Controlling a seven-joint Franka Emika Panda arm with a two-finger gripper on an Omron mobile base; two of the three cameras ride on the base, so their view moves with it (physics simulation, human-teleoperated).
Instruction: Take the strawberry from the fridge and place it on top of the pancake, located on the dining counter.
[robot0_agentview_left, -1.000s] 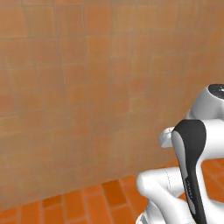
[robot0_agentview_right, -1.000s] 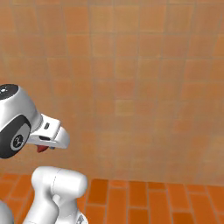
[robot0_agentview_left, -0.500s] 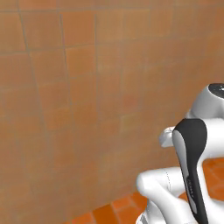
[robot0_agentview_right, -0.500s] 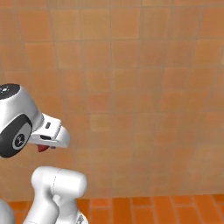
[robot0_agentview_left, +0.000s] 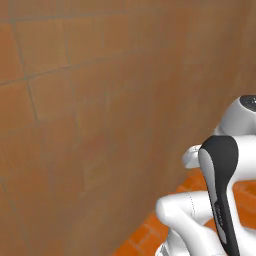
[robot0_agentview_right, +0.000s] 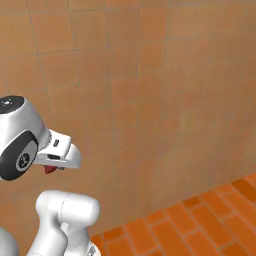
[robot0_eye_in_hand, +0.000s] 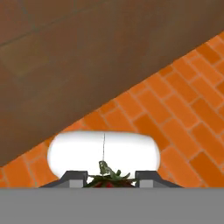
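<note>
My gripper (robot0_eye_in_hand: 108, 177) is shut on the strawberry (robot0_eye_in_hand: 107, 179), whose green leafy cap and red flesh sit between the two dark finger tips at the bottom of the hand view. In the right base view a small red piece of the strawberry (robot0_agentview_right: 50, 169) peeks out under the white hand, which is tucked back over the arm's base. The fridge, the pancake and the dining counter are out of view.
A tan tiled wall (robot0_agentview_right: 150, 100) stands close in front of the base and covers most of both base views. Orange brick floor (robot0_agentview_right: 200, 220) runs along its foot and appears below the hand (robot0_eye_in_hand: 175, 118).
The whole scene has shifted as the base drives and turns: the wall looms nearer in the left base view and the floor strip slides in the right one. The arm keeps its pose, still holding the strawberry.
</note>
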